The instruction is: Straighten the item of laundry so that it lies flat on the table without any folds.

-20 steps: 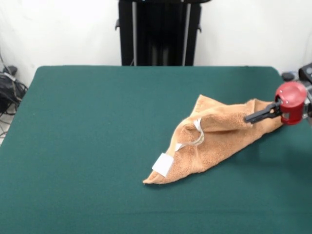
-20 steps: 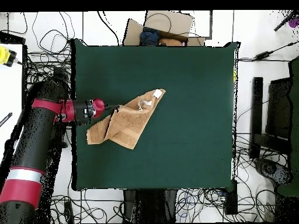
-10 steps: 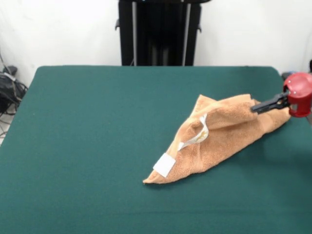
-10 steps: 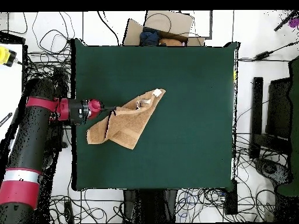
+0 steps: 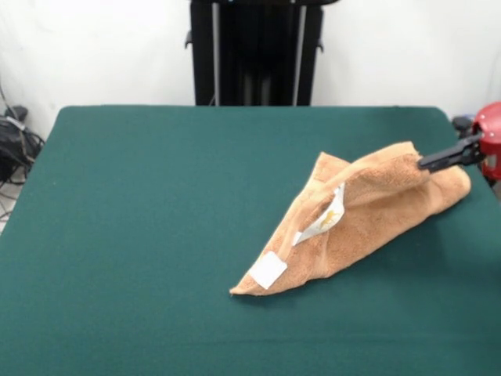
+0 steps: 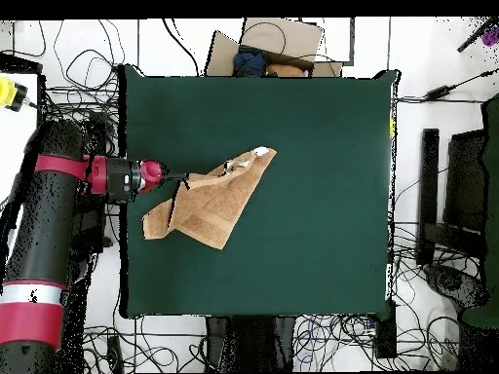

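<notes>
1. While pinched at one edge by gripper (image 5: 429, 162), jaws clamped on cloth, towel (image 5: 360, 215) lifted into a ridge on that side; rest draped down to table (image 5: 141, 235).
2. Lies twd right side of table in front view, well inside far and near edges; right end just beside table's edge.
3. Around table: black pedestal column (image 5: 254, 51) behind far edge, cables (image 6: 68, 44) all over floor, cardboard box (image 6: 268, 47) past one edge in overhead view. Nothing else on felt.
4. Arm (image 6: 44, 243) red and black, reaching in over table's side, low and near level.
5. Towel: orange-tan terry, nubbly, folded over into rough triangle w/ pointed corner nearest camera; white square tag (image 5: 268, 270) near that corner, white strip (image 5: 325, 222) under raised fold. Table cover: dark green, matte, felt-like, smooth.
</notes>
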You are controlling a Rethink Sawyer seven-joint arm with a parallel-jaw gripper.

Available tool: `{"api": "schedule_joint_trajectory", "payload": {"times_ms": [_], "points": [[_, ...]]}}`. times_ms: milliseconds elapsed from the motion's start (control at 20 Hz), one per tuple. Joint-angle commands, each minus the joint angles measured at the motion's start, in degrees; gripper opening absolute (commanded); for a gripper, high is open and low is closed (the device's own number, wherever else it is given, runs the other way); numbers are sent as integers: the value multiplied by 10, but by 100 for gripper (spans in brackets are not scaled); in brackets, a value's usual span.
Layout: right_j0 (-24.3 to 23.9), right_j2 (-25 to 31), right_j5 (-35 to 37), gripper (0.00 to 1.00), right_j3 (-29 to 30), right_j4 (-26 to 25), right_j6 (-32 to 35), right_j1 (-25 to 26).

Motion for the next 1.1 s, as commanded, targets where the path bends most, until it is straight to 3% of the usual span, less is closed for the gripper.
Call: {"api": "schedule_joint_trajectory", "payload": {"times_ms": [50,200,700,1100], "points": [[-7,39,1,0,-1,27,182,17],[-23,43,14,0,-26,44,196,29],[-36,58,-10,0,26,63,206,9],[-42,52,24,0,13,82,220,19]]}}
